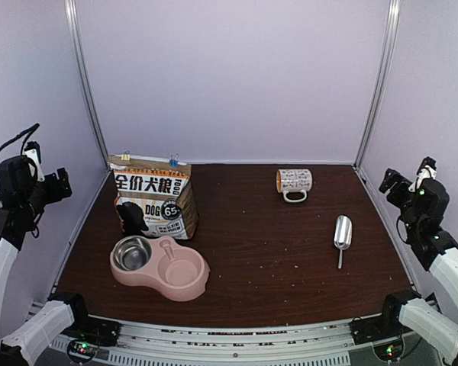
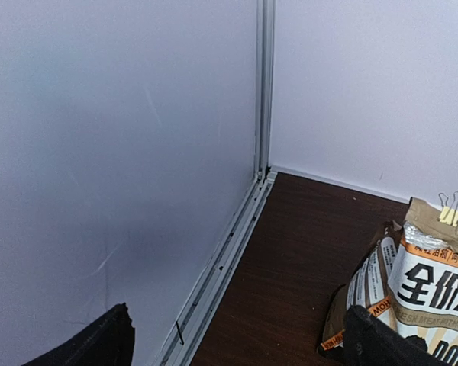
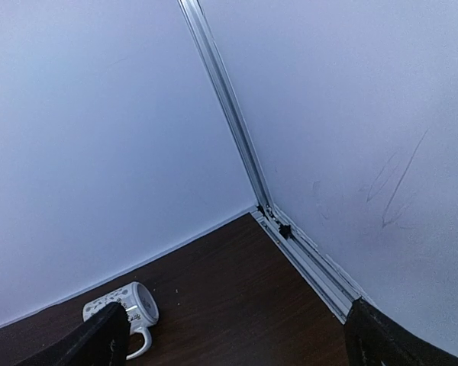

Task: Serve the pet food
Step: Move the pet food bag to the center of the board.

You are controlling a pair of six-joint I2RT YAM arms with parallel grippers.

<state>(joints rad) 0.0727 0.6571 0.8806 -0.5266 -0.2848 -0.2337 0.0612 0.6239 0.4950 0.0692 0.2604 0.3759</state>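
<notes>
White walls (image 1: 237,76) around a dark brown table (image 1: 275,252). I see my left gripper (image 2: 240,347) and right gripper (image 3: 244,343) both spread wide, raised, holding nothing.

Top external view: is looking down and forward from above and behind both arm bases, from well back, taking in the whole dark brown wooden table (image 1: 275,252).
Left wrist view: is facing the far-left silver aluminium corner post (image 2: 261,84) from nearer in, with the left gripper (image 2: 240,343) showing at the frame's bottom edge.
Right wrist view: is facing the far-right silver aluminium corner post (image 3: 229,114) from nearer in, with the right gripper (image 3: 248,343) showing at the bottom edge.
Top and left wrist overlap: both are showing the kraft-brown paper dog-food bag with black-and-white lettering (image 1: 154,197).
Top and right wrist overlap: both are showing the white patterned ceramic mug (image 1: 294,183).
</notes>
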